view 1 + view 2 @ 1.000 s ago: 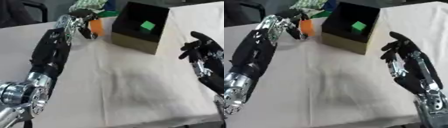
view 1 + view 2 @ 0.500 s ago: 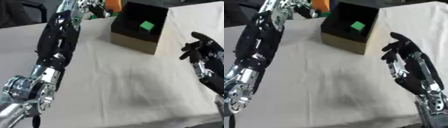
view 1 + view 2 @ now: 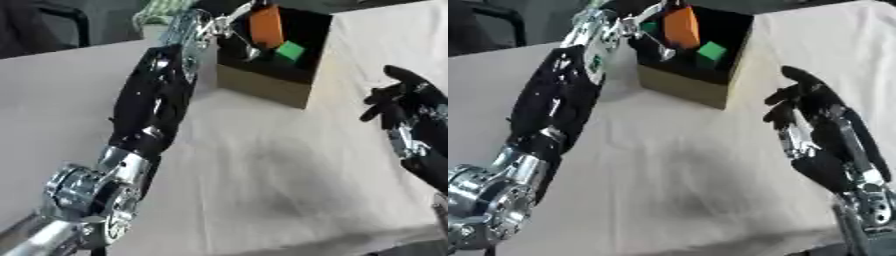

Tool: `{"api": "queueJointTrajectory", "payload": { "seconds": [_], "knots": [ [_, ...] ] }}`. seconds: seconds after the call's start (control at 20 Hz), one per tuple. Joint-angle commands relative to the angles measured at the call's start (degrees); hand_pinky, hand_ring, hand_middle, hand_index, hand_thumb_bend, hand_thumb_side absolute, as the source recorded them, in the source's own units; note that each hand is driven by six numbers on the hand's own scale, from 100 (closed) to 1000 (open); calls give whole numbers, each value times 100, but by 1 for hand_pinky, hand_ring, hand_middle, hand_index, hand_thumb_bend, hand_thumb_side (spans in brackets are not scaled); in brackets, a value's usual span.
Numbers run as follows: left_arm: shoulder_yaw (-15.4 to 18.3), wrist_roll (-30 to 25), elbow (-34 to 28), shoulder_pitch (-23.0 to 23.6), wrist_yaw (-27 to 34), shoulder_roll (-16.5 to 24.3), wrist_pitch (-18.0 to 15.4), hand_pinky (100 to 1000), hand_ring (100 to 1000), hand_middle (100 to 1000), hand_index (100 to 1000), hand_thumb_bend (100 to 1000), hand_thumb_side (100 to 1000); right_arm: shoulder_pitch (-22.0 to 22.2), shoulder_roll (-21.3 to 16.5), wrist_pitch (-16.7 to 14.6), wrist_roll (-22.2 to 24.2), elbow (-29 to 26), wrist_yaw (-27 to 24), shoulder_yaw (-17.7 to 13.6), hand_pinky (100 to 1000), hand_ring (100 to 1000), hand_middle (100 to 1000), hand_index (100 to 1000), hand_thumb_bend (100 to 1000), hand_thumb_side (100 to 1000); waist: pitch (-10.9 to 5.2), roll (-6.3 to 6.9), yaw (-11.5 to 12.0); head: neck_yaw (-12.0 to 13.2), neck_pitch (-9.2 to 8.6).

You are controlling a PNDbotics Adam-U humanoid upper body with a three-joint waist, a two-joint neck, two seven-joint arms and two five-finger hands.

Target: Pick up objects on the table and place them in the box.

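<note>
Left hand [image 3: 229, 22] at 12 o'clock, fingers pinched on the orange block [image 3: 265, 25], long axis upright, directly above the open box [image 3: 271, 85]. Green cube [image 3: 290, 51] lies inside. Right hand [image 3: 820, 132] at 3 o'clock, idle, fingers relaxed apart.

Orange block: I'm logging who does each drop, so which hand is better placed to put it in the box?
Left. The left hand already holds the orange block above the open box, over the green cube. The right hand hangs open beside the box, holding nothing.
</note>
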Motion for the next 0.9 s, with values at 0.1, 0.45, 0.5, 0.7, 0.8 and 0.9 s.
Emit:
{"api": "queueJointTrajectory", "payload": {
  "seconds": [0.1, 0.45, 0.5, 0.7, 0.8, 0.9],
  "knots": [
    [-19, 67, -4, 3, -76, -72, -20, 700, 587, 628, 824, 319, 256, -92, 3, -16, 19, -50, -38, 5, 914, 536, 597, 922, 100, 510, -34, -25, -42, 29, -56],
    [-59, 49, -27, 46, -41, -67, -128, 739, 661, 726, 857, 417, 339, -83, 13, -17, 17, -42, -33, -9, 915, 536, 596, 922, 100, 512, -26, -20, -18, 0, -37],
    [-66, 33, -41, 42, -14, -56, -149, 742, 667, 737, 859, 423, 343, -81, 13, -17, 15, -41, -34, -10, 915, 537, 596, 923, 100, 511, -30, -21, -11, -4, -36],
    [-60, 18, -102, 16, 61, -13, -135, 738, 661, 748, 872, 389, 333, -72, 21, -16, 20, -34, -38, -8, 915, 537, 596, 923, 100, 511, -59, -24, 21, -15, -29],
    [-27, 93, -126, 0, 62, -6, -33, 734, 651, 744, 877, 308, 292, -72, 23, -16, 20, -33, -44, -8, 915, 537, 597, 923, 100, 511, -73, -25, 25, -15, -30],
    [44, 239, -195, -11, 78, -9, 118, 736, 651, 740, 882, 256, 267, -72, 25, -15, 24, -31, -48, -5, 915, 537, 597, 923, 100, 512, -80, -22, 24, -14, -33]
  ]
}}
